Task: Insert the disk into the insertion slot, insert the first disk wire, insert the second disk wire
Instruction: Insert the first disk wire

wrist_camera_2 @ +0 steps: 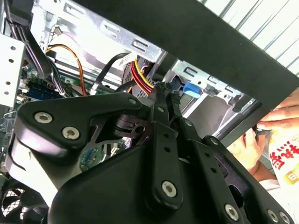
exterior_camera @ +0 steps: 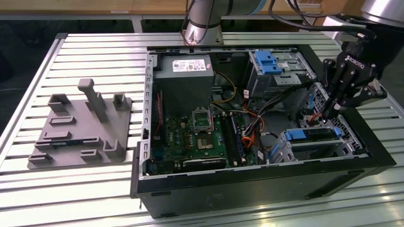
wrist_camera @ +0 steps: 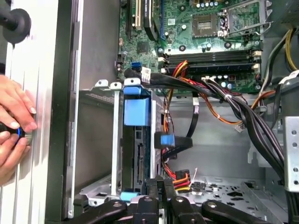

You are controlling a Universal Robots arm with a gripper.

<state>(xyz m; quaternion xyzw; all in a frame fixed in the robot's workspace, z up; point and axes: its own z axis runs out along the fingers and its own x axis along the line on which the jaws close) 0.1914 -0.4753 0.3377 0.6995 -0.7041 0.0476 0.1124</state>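
Note:
The disk (exterior_camera: 313, 134), in its bright blue carrier, sits inside the insertion slot (exterior_camera: 344, 146), a small perforated metal cage in the open computer case, toward the exterior view's right. The first wrist view shows the disk (wrist_camera: 137, 158) edge-on in the insertion slot (wrist_camera: 100, 186), with a blue-plugged wire (wrist_camera: 166, 140) at its rear face. My gripper (exterior_camera: 328, 114) hangs just above the cage, fingers nearly closed. Its fingertips (wrist_camera: 158, 186) are beside a red, yellow and black wire connector (wrist_camera: 180, 176). In the second wrist view the same wires (wrist_camera_2: 140, 72) run to the gripper (wrist_camera_2: 161, 87); I cannot see whether they are pinched.
The case holds a motherboard (exterior_camera: 202, 137), a grey power-supply box (exterior_camera: 183, 66) and a taller bay with a blue latch (exterior_camera: 271, 61). A thick cable bundle (wrist_camera: 243, 112) crosses beside the cage. A person's hands (wrist_camera: 14, 126) rest outside the case wall. A grey fixture plate (exterior_camera: 82, 127) lies on the table.

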